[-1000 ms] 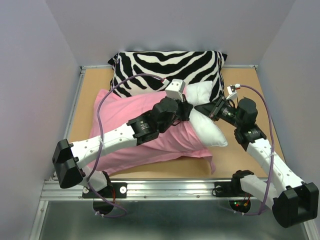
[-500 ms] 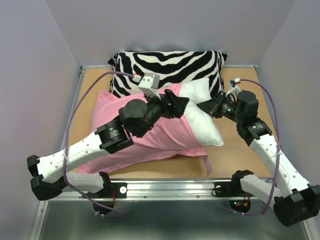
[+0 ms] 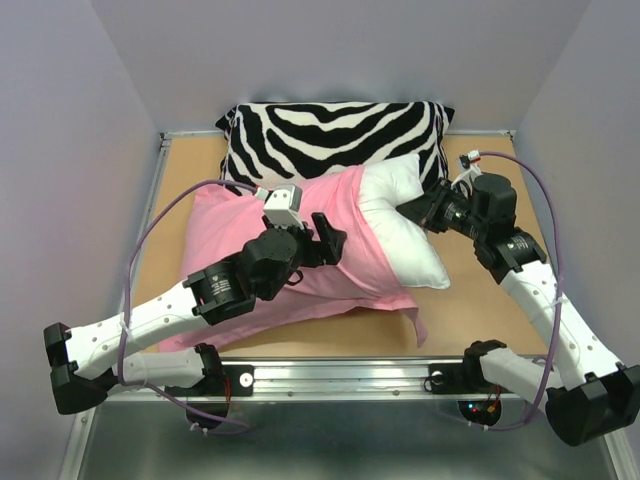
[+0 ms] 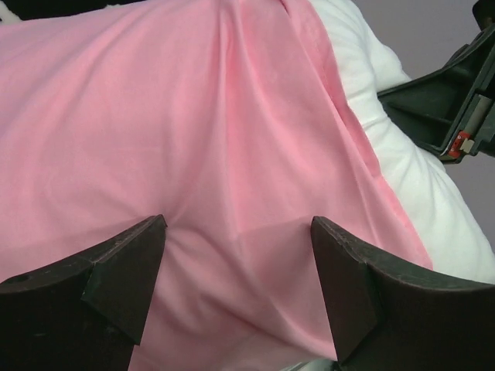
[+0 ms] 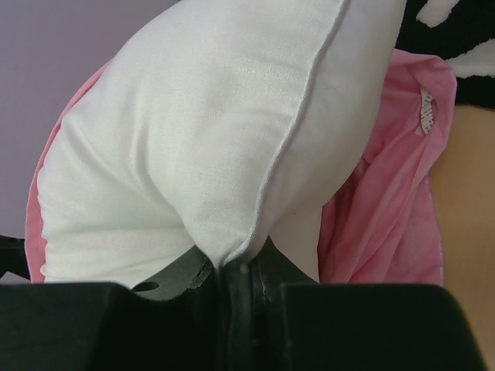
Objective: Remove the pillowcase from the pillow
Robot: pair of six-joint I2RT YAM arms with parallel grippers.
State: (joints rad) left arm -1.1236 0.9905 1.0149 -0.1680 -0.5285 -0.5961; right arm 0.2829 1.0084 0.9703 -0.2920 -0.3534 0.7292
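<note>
Pillowcase (image 3: pixel 235 215) left, pillow (image 3: pixel 405 250) protruding right — zebra pillow (image 3: pixel 330 130) behind.

Plain pink pillowcase (image 3: pixel 212 225) covers most of the white pillow (image 3: pixel 412 250), whose bare end sticks out toward 3 o'clock

You are looking at a robotics lab test cell: plain lavender walls (image 3: pixel 60 150) enclose a wooden bench (image 3: pixel 470 310), with the left arm (image 3: pixel 150 315) and the right arm (image 3: pixel 545 310) bolted to an aluminium rail (image 3: pixel 340 378).

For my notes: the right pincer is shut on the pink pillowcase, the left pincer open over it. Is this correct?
No. The right pincer is shut on the white pillow, as the right wrist view shows. The left pincer is open over the pillowcase.
</note>
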